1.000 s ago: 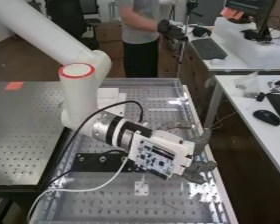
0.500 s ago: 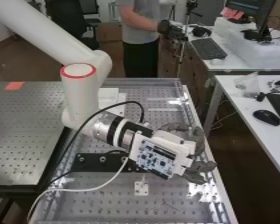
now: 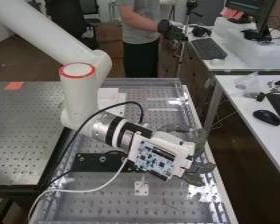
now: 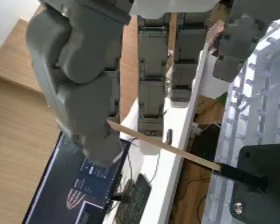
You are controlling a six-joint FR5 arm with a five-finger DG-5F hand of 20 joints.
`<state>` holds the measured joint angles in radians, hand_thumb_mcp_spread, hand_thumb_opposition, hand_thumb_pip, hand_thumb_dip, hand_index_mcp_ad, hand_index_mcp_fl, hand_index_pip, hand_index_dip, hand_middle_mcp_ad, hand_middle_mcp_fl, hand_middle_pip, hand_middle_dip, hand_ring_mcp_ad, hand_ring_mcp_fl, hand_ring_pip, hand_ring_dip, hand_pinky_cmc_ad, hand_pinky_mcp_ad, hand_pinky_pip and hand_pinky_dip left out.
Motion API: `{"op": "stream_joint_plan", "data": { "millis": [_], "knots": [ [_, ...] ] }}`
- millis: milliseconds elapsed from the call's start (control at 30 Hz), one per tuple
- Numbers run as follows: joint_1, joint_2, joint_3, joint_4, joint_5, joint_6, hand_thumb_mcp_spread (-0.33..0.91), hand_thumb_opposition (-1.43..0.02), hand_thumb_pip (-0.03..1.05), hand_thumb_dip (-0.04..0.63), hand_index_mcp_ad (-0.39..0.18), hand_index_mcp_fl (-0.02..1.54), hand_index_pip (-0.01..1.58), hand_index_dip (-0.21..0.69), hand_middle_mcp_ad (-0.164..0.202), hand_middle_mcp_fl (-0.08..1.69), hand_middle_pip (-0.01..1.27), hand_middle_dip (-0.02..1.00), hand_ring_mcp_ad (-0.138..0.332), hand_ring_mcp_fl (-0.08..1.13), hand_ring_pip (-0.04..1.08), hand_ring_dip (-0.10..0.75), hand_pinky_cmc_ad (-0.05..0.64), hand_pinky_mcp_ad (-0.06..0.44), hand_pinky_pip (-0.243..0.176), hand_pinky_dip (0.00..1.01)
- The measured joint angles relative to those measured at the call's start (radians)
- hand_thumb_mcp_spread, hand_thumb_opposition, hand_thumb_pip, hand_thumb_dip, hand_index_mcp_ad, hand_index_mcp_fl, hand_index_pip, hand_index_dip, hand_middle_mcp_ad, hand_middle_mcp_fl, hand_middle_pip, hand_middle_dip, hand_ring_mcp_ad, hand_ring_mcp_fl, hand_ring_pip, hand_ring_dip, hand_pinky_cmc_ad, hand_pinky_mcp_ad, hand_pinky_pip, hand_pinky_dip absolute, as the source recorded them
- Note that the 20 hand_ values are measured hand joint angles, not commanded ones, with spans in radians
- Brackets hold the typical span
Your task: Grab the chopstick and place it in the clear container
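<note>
- Robot hand [image 4: 150,90]: nearly closed; can't tell whether it touches or holds the chopstick.
- Chopstick [image 4: 167,146]: slanting from black plate [image 4: 267,210] toward robot hand.
- Best make sure its bare wood is pinched gently, then lift clear of plate.

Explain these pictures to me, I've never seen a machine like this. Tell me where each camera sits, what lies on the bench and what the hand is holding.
The machine is a white robot arm ending in a dark grey mechanical hand. The high view looks down along the bench from a fixed camera; the wrist view comes from a camera on the arm's wrist.

On the perforated bench are a black plate and a small white bracket.

In the wrist view, a wooden chopstick with a black end points toward the thumb. The hand is nearly closed; whether the chopstick touches the fingers or is held by them, I can't tell.
</note>
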<state>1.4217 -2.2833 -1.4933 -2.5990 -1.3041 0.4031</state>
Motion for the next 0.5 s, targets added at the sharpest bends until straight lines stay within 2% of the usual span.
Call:
{"op": "stream_joint_plan", "data": {
  "millis": [133,500],
  "knots": [
    [-0.001,0.000,0.001,0.000,0.007,-0.004,0.53,-0.91,0.54,0.309,-0.248,0.82,0.59,0.251,0.058,1.05,0.17,0.64,0.101,0.44,0.10,0.428,0.389,0.328,0.044,0.18],
    [-0.010,0.003,-0.003,-0.002,0.007,-0.017,0.53,-0.90,0.54,0.309,-0.225,0.83,0.59,0.232,0.061,1.04,0.16,0.64,0.101,0.45,0.10,0.429,0.382,0.332,0.042,0.18]
  ]
}}
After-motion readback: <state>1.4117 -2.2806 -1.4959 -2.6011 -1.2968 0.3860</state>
